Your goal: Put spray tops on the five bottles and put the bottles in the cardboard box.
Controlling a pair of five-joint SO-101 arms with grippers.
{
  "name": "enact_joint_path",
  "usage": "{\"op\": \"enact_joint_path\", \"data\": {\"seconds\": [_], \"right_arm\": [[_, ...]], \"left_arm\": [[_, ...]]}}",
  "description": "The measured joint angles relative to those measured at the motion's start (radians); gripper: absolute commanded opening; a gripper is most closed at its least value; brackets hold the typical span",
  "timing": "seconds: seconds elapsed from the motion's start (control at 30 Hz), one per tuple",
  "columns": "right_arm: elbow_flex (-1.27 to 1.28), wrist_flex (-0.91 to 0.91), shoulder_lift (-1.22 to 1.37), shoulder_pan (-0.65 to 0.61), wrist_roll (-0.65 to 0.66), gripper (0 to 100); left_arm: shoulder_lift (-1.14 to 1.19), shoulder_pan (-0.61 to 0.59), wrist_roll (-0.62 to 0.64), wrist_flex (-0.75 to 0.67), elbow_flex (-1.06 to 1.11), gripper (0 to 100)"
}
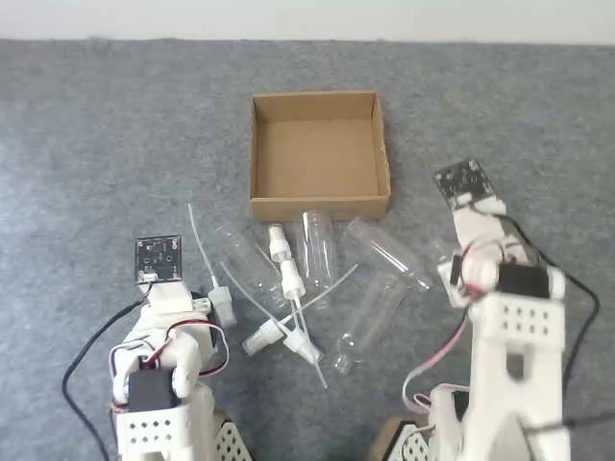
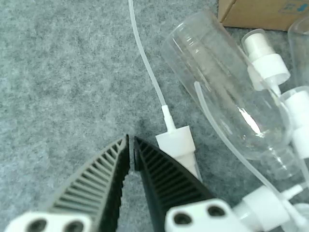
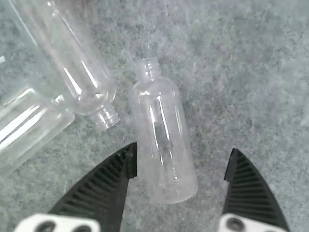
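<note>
The cardboard box [image 1: 320, 206] sits open on the grey desk [image 1: 96, 144]; in front of it clear bottles [image 1: 317, 248] lie on their sides among loose spray tops [image 1: 290, 279] and their thin tubes, some apparently overlapping; the left gripper [image 2: 131, 140] is closed on nothing, its tips just beside one spray top [image 2: 176, 144]; the right gripper [image 3: 184, 149] gapes wide, astride a small capless bottle [image 3: 164, 145] lying flat.
</note>
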Motion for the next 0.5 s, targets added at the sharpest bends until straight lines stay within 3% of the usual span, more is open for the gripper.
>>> {"op": "enact_joint_path", "data": {"seconds": [0.5], "right_arm": [[-0.420, 0.094, 0.675, -0.068, 0.072, 25.9]], "left_arm": [[0.000, 0.000, 0.000, 0.000, 0.000, 1]]}}
